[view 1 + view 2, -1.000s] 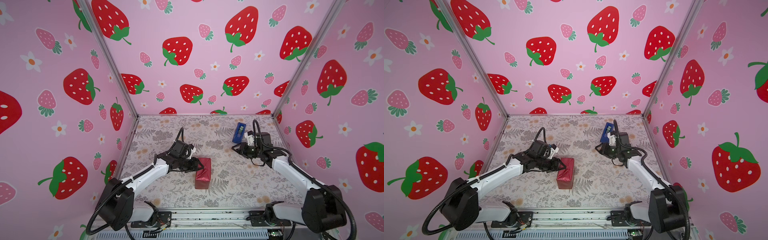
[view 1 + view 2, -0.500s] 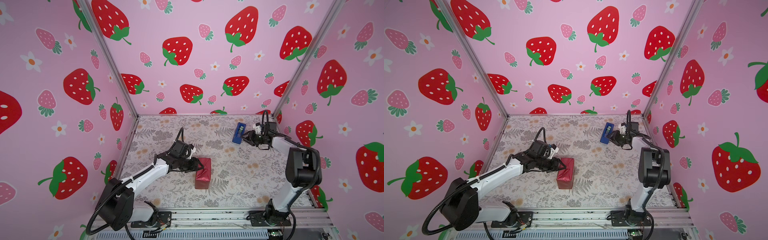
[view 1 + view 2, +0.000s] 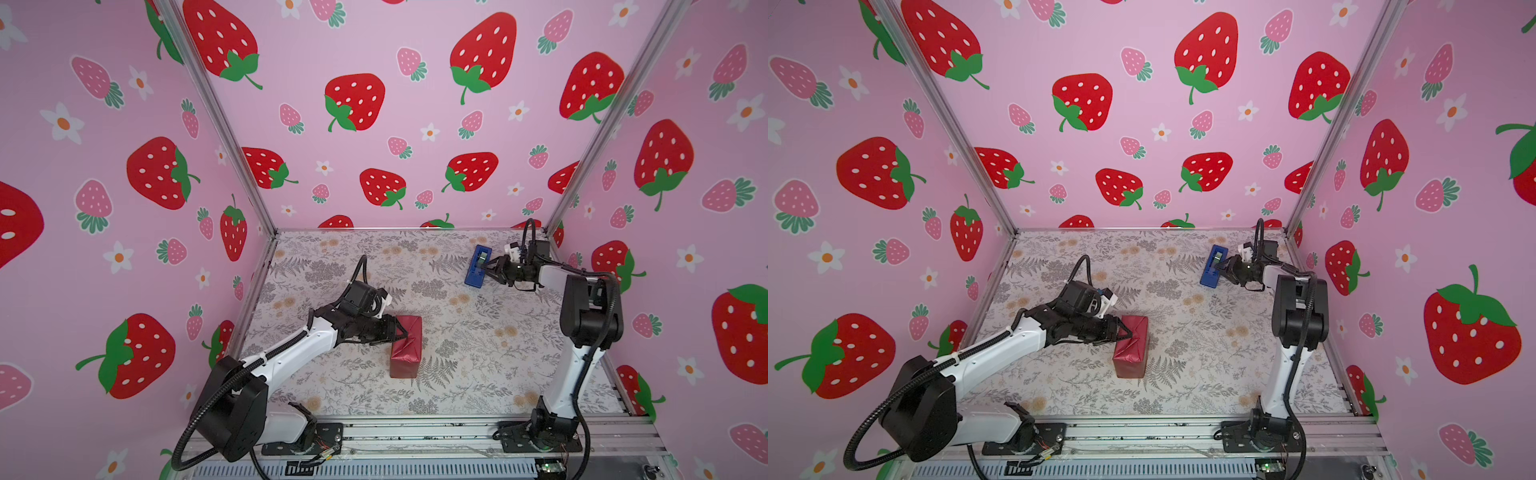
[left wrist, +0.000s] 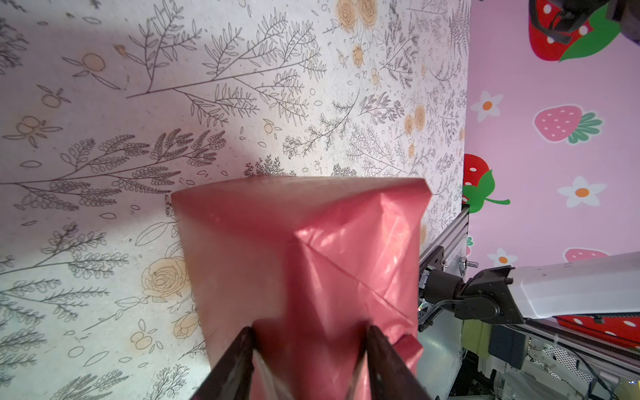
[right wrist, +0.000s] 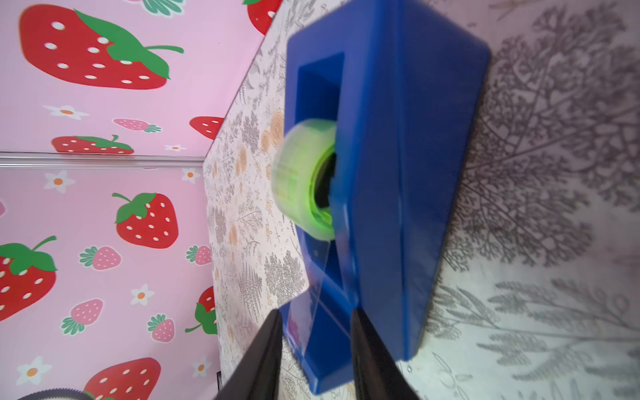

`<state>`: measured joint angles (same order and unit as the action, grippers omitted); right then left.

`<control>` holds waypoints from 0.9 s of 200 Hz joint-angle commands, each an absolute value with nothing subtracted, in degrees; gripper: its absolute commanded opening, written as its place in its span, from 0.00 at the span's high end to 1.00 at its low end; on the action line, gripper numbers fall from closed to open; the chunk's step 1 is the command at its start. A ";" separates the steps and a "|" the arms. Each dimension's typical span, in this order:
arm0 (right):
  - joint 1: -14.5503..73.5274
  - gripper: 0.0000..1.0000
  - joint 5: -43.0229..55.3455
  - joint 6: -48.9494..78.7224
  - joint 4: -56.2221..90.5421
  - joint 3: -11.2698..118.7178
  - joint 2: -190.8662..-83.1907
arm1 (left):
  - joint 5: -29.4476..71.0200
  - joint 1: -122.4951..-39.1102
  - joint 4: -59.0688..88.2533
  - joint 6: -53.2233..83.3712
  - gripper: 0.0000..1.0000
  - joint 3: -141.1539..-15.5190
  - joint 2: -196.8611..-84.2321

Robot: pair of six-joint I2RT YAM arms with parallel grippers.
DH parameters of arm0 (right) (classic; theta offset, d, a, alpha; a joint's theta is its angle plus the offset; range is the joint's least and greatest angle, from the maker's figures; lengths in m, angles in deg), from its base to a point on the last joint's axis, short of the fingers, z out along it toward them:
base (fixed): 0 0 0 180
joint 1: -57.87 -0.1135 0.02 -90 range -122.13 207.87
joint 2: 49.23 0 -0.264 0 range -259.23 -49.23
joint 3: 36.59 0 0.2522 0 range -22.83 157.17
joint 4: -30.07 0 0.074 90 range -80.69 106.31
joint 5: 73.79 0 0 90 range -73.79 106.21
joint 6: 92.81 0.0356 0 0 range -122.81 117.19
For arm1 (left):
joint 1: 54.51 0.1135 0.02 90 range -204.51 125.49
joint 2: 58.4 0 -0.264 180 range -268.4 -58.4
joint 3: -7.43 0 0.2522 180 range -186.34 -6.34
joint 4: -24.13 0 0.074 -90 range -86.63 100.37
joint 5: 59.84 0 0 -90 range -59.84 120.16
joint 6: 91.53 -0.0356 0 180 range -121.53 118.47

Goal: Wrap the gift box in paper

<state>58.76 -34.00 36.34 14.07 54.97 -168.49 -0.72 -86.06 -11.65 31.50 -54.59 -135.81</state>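
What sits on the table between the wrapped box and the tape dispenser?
Nothing: only bare floral tabletop between the wrapped box and the dispenser, in both top views.

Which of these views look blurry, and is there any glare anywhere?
Right wrist view: the tape dispenser and its green roll are smeared by motion blur. Left wrist view: the paper goes soft close to the lens, with sheen on its creases. In both top views everything is sharp and evenly lit.
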 commanded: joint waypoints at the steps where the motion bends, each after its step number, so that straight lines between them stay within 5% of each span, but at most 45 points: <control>1: 57.89 0.65 -37.54 38.42 17.50 56.10 -170.98 | 3.53 -87.56 -20.32 30.81 0.47 -50.45 -138.91; 60: 57.92 0.73 -39.82 40.77 19.00 55.85 -172.69 | 3.58 -87.56 -20.35 30.79 0.47 -50.46 -139.24; 123: 58.06 1.00 -39.31 43.93 20.00 54.94 -170.02 | 3.77 -87.56 -20.96 30.53 0.47 -50.80 -139.54; 180: 57.98 1.00 -40.12 45.02 20.45 52.10 -163.65 | 4.14 -87.52 -21.36 30.24 0.47 -50.72 -139.26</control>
<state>58.04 -38.42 44.10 18.83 53.92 -169.25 -0.67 -86.06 -11.65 31.48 -54.54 -135.79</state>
